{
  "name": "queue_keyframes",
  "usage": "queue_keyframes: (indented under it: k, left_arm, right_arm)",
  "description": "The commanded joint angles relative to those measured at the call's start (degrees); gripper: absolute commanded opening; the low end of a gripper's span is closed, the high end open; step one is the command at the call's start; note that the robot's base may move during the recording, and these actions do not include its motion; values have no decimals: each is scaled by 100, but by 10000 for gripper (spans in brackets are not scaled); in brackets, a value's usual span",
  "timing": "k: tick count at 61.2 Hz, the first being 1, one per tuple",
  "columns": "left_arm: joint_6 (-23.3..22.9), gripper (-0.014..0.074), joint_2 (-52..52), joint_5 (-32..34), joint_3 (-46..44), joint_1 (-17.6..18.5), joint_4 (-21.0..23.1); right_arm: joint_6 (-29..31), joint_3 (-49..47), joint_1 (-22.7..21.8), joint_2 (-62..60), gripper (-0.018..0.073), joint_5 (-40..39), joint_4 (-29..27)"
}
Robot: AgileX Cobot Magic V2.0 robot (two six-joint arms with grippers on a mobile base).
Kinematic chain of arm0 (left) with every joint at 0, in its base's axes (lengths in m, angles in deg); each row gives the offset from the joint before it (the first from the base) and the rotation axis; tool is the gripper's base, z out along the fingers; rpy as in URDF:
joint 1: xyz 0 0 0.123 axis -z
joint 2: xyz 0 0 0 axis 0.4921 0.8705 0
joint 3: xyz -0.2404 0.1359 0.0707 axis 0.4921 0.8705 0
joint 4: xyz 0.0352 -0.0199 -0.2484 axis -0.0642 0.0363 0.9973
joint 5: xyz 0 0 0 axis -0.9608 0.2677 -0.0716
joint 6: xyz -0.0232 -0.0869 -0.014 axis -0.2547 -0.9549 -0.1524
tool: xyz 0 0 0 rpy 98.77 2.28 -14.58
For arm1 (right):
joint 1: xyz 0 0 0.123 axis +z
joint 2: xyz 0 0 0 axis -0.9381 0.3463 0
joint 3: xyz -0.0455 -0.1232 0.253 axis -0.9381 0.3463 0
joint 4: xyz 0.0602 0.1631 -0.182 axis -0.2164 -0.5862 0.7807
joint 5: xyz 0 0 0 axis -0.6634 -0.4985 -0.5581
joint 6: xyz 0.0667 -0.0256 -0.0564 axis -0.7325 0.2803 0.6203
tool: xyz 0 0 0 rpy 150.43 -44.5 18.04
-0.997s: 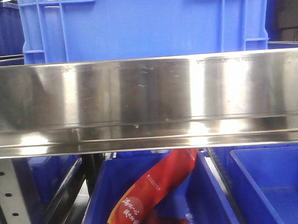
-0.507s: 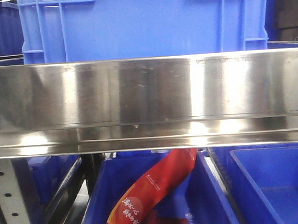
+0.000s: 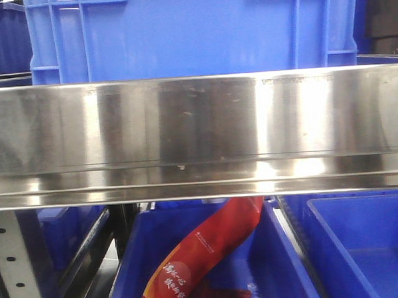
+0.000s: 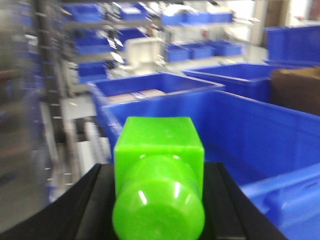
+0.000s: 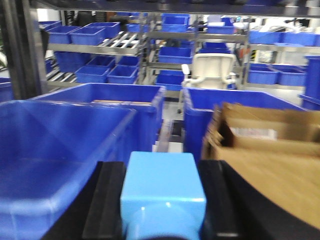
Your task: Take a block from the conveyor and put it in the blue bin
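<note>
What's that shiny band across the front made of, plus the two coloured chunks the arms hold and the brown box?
Shiny band: looks like stainless steel, mirror-like with fine scratches. Green block in the left gripper and light blue block in the right gripper: probably moulded plastic, smooth and slightly glossy. Brown box: likely corrugated cardboard, matte with ragged flaps.
</note>
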Motion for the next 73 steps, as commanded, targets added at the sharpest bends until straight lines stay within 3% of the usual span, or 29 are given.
queue_keyframes:
  k: [1, 14, 23, 35, 42, 48, 51, 53, 60, 66, 73]
  left_arm:
    - [25, -111, 565, 140, -429, 225, 3]
    - [25, -111, 1685, 140, -1304, 348, 582]
    - [25, -111, 2292, 149, -1819, 348, 594]
    - [25, -108, 2886, 139, -2166, 396, 594]
    - [25, -5, 3078, 178, -2229, 643, 570]
    - [25, 166, 3222, 206, -2229, 819, 432]
    - [25, 239, 3296, 206, -2229, 853, 469]
    - [25, 290, 3343, 194, -2229, 871, 486]
    - [25, 368, 3375, 185, -2229, 871, 484]
    - [25, 371, 3375, 182, -2229, 871, 484]
    - [25, 340, 3350, 170, -2229, 871, 484]
  right_arm:
    - [40, -357, 327, 454, -162, -183, 11]
    - [40, -1204, 1364, 1769, -162, -435, 11]
    - [40, -1666, 1851, 2609, -162, -580, 11]
    - [40, -2178, 2023, 3561, -162, -770, 11]
    - [40, -2332, 2023, 3859, -154, -867, 11]
    - [40, -2363, 2023, 3970, -55, -908, 11]
    - [40, -2363, 2023, 4011, 42, -885, 11]
    - [40, -2363, 2011, 4035, 159, -869, -2]
    - [40, -2363, 2011, 4044, 397, -857, -2]
    - [40, -2363, 2011, 4044, 434, -868, -2]
    - [40, -2363, 2011, 3967, 361, -822, -2]
